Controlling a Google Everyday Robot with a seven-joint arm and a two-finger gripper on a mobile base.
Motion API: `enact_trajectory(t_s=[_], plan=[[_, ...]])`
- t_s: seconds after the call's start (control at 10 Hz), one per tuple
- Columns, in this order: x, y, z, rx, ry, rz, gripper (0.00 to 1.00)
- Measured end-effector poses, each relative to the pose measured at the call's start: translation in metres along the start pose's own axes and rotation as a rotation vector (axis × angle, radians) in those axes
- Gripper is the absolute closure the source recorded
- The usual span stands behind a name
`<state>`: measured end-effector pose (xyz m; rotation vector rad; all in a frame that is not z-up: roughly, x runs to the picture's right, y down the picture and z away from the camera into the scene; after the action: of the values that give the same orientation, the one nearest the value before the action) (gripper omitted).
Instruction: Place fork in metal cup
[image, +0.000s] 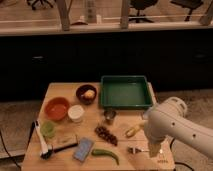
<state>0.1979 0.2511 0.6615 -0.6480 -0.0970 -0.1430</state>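
The small silver fork (135, 149) lies flat near the front right edge of the wooden table (60, 90). Its left end and the tip of its handle show; the middle is hidden behind my gripper. The small steel metal cup (109, 116) stands upright mid-table, just in front of the green tray, up and to the left of the fork. My white arm reaches in from the right. Its gripper (153, 149) hangs over the hidden middle of the fork, well above the table.
A green tray (125, 92) sits at the back right. A dark bowl (86, 93), an orange bowl (56, 108), a white cup (76, 113), a green cup (48, 129) and a white-handled brush (40, 140) are on the left. Dark grapes (105, 135), a green pepper (106, 154), a blue packet (83, 149) and a yellow piece (134, 131) lie near the front.
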Motion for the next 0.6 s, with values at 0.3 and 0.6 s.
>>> enact_trajectory(t_s=[0.3, 0.6], plan=[[-0.007, 0.007, 0.013, -0.008, -0.028, -0.006, 0.20], [-0.011, 0.013, 0.031, -0.019, -0.052, -0.010, 0.20]])
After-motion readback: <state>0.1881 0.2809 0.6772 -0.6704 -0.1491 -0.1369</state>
